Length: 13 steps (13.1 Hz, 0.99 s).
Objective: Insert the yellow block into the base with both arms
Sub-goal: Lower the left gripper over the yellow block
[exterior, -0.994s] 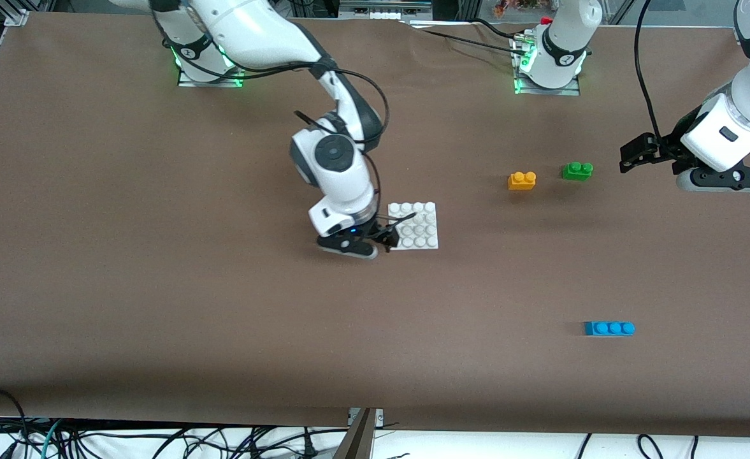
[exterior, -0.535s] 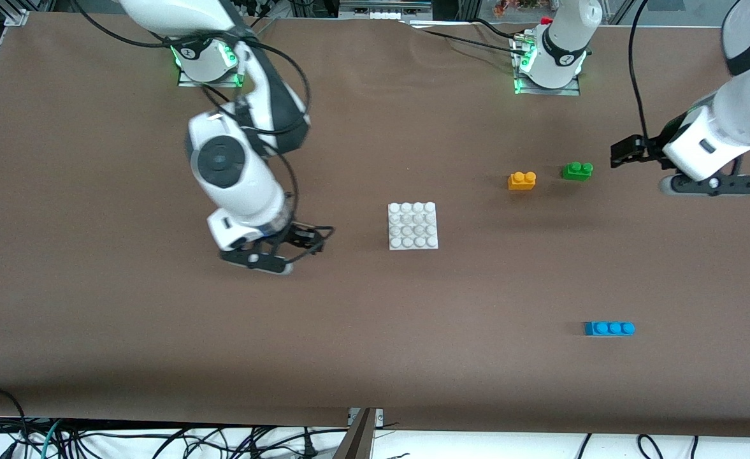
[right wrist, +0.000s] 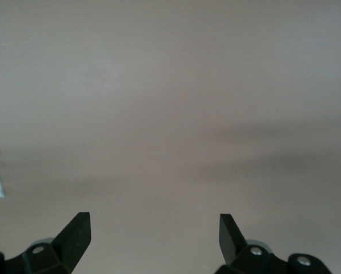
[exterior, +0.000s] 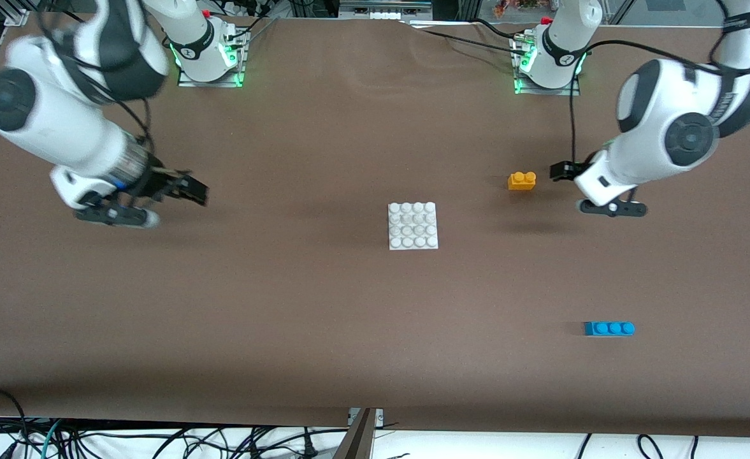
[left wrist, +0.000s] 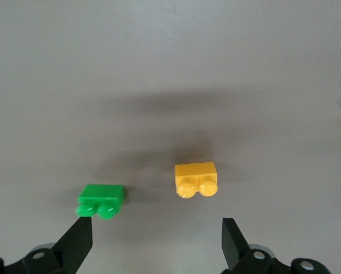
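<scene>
Two arms hang over the brown table, and we take them first, being the biggest things here. The right arm reaches out over bare table toward its own end, well apart from everything else; the right gripper is spread wide with nothing between its fingers. The left arm bends down near the bricks at its end of the table. The left gripper hangs well above the surface, released and empty, with the green brick by one fingertip; in the front view the arm hides that brick.

Next in size, the base lies flat about midway along the table, its studs up and bare, apart from both grippers.

The blue brick lies alone, nearer to the front camera than the other pieces, toward the left arm's end.

The yellow block sits upright on the table, studs up, between the base and the left gripper, close to the gripper but not touched by it.
</scene>
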Each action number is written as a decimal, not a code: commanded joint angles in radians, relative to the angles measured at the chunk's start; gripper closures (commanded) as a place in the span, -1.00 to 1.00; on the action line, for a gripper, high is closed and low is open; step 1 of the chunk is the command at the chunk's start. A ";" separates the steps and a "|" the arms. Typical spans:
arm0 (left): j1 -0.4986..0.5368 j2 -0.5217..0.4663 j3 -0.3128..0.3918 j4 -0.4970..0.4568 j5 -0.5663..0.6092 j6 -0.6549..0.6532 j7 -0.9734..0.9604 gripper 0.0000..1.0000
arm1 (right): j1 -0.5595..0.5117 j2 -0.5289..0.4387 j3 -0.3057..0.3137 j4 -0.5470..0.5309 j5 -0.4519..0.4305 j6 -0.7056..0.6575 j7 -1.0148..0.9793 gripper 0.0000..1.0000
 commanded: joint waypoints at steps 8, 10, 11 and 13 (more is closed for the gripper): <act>0.001 -0.027 -0.082 -0.455 -0.021 0.615 -0.068 -1.00 | -0.235 -0.103 0.086 0.141 -0.074 -0.301 -0.299 -0.99; 0.000 0.016 -0.088 -0.455 -0.021 0.680 -0.071 -1.00 | -0.235 -0.100 0.084 0.151 -0.074 -0.306 -0.306 -0.99; 0.000 0.024 -0.102 -0.460 -0.021 0.682 -0.091 -1.00 | -0.236 -0.098 0.084 0.164 -0.080 -0.306 -0.312 -0.99; 0.000 0.029 -0.155 -0.461 -0.020 0.682 -0.151 -1.00 | -0.236 -0.093 0.084 0.165 -0.077 -0.306 -0.296 -0.99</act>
